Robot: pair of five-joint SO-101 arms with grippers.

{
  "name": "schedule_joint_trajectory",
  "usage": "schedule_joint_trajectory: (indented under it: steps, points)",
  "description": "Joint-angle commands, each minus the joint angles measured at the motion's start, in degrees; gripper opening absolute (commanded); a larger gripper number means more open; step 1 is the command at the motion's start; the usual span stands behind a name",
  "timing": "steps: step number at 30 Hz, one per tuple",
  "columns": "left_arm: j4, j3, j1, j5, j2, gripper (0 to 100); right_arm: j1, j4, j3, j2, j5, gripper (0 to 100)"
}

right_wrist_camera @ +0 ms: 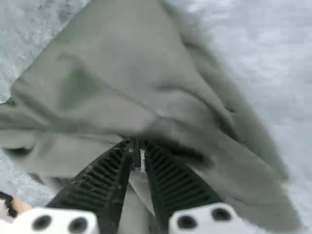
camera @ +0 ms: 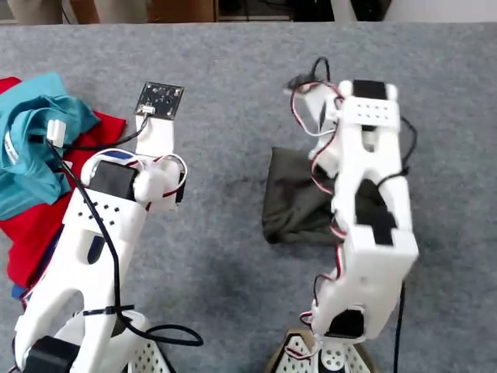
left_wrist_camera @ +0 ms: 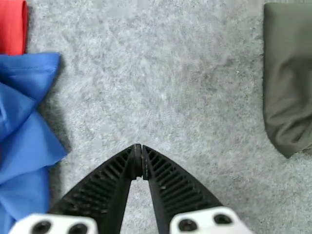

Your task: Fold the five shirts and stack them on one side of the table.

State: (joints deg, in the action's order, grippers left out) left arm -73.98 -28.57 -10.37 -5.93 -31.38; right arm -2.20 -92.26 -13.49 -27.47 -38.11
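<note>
Currently, item: olive shirt (camera: 293, 203), mid-table, fold apparently under way. Right gripper (right_wrist_camera: 138, 148) clenched on its cloth; left gripper (left_wrist_camera: 138, 163) closed, empty, over bare table (camera: 233, 85). Next, likely: carry pinched edge across, then flatten.

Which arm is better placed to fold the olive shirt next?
Right. The right gripper is shut at a fold of the olive shirt, apparently pinching it. The left gripper is shut over bare table, apart from that shirt and nearer the blue shirt.
</note>
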Motion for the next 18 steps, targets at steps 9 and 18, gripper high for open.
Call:
schedule_joint_trajectory:
  steps: [9, 18]
  points:
    - [-1.05, 1.67, 4.22, -0.44, -0.13, 2, -14.64, -10.20, 0.48, -2.07, -2.64, 0.2]
    - [-0.70, 1.76, 4.22, -0.26, -0.04, 2, -24.31, -9.67, 23.25, 15.78, -13.89, 0.2]
